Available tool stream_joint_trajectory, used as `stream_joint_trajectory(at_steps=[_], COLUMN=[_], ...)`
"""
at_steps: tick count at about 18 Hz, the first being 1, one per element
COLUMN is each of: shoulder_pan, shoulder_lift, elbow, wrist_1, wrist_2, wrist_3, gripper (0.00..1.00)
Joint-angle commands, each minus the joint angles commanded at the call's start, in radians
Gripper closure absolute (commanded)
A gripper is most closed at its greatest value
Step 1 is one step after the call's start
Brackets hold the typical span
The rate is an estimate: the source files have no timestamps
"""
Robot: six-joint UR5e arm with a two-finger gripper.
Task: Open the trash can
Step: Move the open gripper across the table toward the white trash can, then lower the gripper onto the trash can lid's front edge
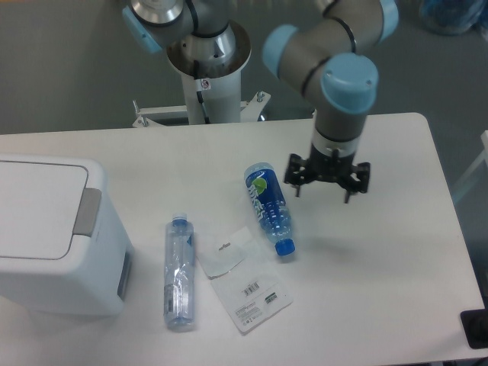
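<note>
The trash can is a large white boxy bin at the table's left edge. Its flat white lid lies down shut, and a grey push tab sits on the lid's right side. My gripper hangs over the table's right half, far from the bin, pointing down. Its black fingers are spread apart with nothing between them. It hovers just right of a blue bottle.
The blue bottle lies on its side mid-table. A clear bottle lies near the bin's right side. A white packet and a labelled plastic bag lie between the bottles. The arm's pedestal stands behind the table.
</note>
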Motion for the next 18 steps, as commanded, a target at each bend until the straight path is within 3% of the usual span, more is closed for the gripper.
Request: stream_joint_trajectory(at_steps=[2, 4, 9, 15, 18], shoulder_pan=[-0.049, -0.086, -0.144, -0.195, -0.216], shoulder_lift=[-0.003, -0.006, 0.014, -0.002, -0.001], elbow=[0.072, 0.114, 0.131, 0.192, 0.207], wrist_1=[-0.087, -0.123, -0.119, -0.106, -0.063], wrist_2=[-0.019, -0.06, -0.144, -0.247, -0.256], wrist_3=[-0.077, -0.138, -0.252, -0.366, -0.369], gripper=[0.0, 0.0, 0.0, 0.0, 0.0])
